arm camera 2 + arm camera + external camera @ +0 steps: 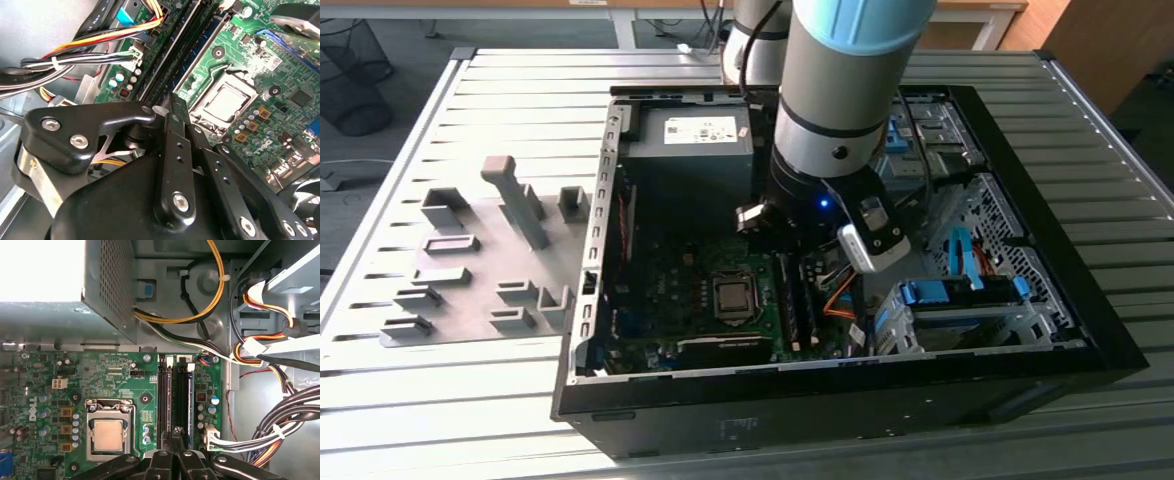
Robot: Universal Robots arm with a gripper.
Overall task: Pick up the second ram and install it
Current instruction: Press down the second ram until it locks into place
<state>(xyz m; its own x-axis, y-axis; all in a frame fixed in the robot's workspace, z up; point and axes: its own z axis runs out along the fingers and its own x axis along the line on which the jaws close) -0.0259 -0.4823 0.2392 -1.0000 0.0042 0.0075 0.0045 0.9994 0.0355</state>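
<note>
My gripper (177,432) hangs low inside the open PC case (1067,330), over the black memory slots (170,400) on the green motherboard. Its fingers are shut, with the tips together over one end of the slots (170,55). A long blue-green stick (190,400), which I take for the second ram, stands in the slot right beside the fingertips (172,102). Whether the tips touch it I cannot tell. In the exterior view the arm's wrist (821,205) covers the fingers, and the black slots show below it.
The CPU socket (108,432) lies beside the slots. Bundled cables (280,425) run close on the other side. The power supply (687,150) and blue drive cage (961,295) crowd the case. Grey fixture blocks (480,260) stand on the table at the exterior view's left.
</note>
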